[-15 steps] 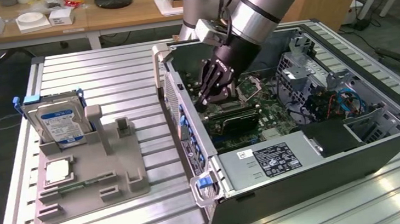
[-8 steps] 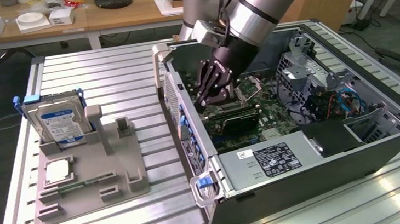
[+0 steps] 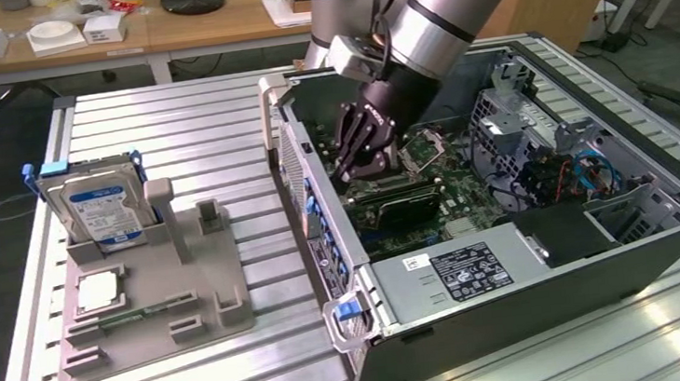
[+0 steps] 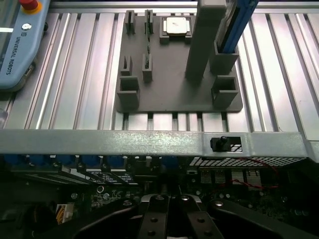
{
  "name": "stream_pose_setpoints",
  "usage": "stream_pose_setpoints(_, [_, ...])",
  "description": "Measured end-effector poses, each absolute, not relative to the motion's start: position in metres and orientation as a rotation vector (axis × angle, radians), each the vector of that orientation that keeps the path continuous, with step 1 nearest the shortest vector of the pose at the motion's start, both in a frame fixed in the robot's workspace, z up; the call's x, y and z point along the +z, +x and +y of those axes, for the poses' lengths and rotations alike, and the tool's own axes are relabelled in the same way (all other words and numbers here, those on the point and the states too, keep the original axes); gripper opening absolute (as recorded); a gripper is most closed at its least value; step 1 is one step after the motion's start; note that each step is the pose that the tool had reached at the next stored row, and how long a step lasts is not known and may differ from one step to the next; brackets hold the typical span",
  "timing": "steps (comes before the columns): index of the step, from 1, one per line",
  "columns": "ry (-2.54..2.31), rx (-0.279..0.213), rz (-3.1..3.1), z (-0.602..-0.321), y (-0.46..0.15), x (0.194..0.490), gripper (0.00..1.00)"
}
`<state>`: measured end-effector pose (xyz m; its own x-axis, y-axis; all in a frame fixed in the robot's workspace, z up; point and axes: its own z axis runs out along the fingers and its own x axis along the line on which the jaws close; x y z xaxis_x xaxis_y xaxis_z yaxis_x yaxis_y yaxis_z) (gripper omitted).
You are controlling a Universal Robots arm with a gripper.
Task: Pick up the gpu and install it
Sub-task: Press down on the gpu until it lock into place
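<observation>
Pincer: the black two-fingered pincer [image 3: 355, 172] on the silver-and-black arm is clenched, its fingers drawn together, and it reaches down inside the open black tower computer case [image 3: 516, 306].
Pincer, wrist view: the dark fingers [image 4: 155, 219] lie side by side above the motherboard.
Gpu: the thin flat black rectangular gpu card [image 3: 401, 207] sits in the case on the green motherboard, just at 5 o'clock of the pincer tips in the exterior view. Whether the tips touch it cannot be told.
Case: it lies on its side on the ribbed aluminium desk [image 3: 159, 133], its open side up. A silver power supply box with a black label [image 3: 466, 267] is at 6 o'clock of the gpu.
Holder: a grey plastic parts tray [image 3: 206, 283] lies on the desk at 9 o'clock of the case, well apart from the pincer.
On the holder: a silver hard drive with a blue-and-white label [image 3: 99, 214] stands upright. A square silver processor chip [image 3: 98, 290] lies flat, with a narrow green memory stick [image 3: 140, 315] beside it.
</observation>
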<state>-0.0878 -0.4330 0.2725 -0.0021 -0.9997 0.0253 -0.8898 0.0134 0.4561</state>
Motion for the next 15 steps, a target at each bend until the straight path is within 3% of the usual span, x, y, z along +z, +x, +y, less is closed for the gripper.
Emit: stream_pose_setpoints(15, [1.94,-0.446,-1.956,-0.4375,-0.0877,0.2724,0.1])
